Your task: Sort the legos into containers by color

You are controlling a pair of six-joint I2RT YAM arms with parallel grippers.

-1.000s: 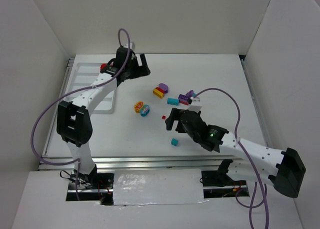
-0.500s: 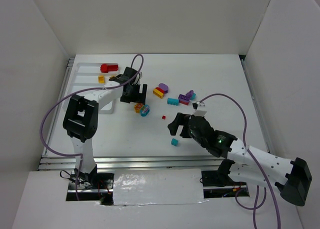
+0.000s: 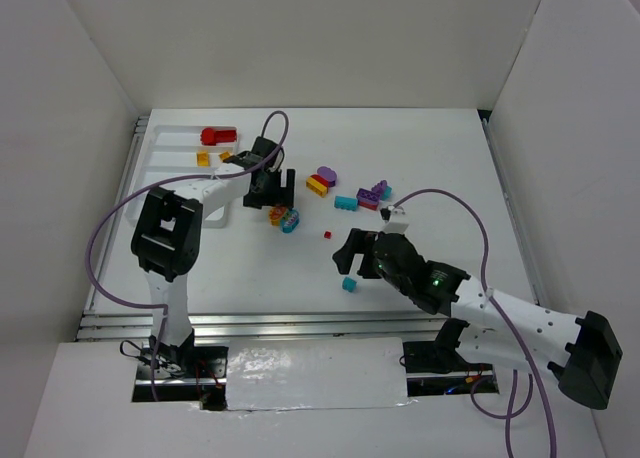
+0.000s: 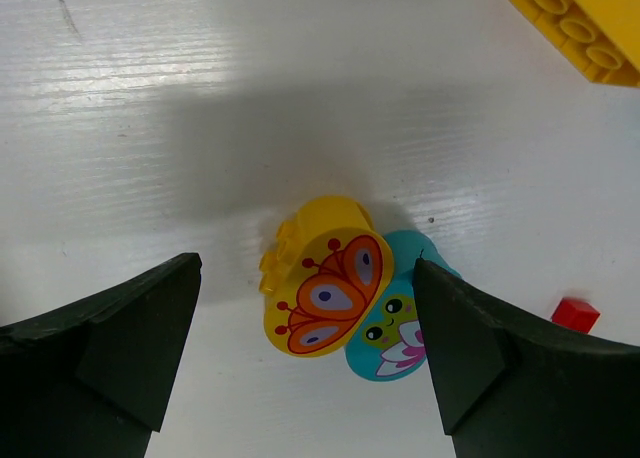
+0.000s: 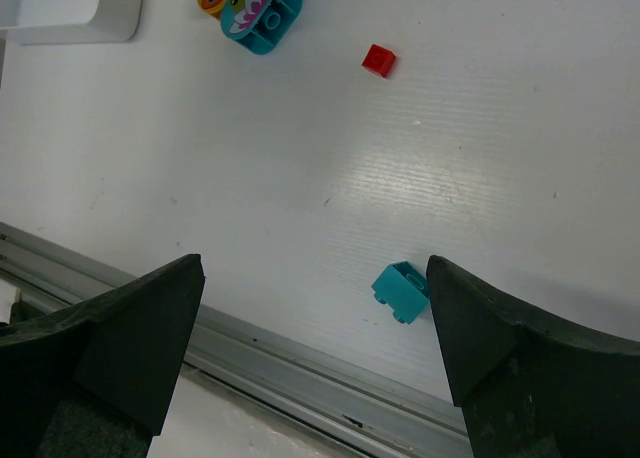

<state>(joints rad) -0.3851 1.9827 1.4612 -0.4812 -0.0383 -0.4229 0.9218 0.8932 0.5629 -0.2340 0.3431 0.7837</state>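
We find the left gripper [image 3: 277, 192] released, poised over the yellow butterfly brick [image 4: 325, 283] just right of the tray [image 3: 150, 173]. The right gripper [image 3: 346, 255], also released, hangs over a teal brick [image 5: 402, 291] farther right.

Left tool [image 3: 280, 200]: moved off the far end of the white tray [image 3: 170, 128], coming right and nearer. It is now above the yellow butterfly brick [image 3: 277, 215] on the bench [image 3: 430, 158]. Most of this travel fell in the first half-second, with only a slight shift after that.

Tray contents: the red brick [image 3: 218, 135], half covered by the tool before, is now in full view. Two small yellow bricks [image 3: 203, 159] just near of it are now uncovered.

Right tool [image 3: 343, 259]: drew back toward the near edge. It was level with the tiny red brick [image 3: 327, 235] and now sits between that and the small teal brick [image 3: 348, 284].
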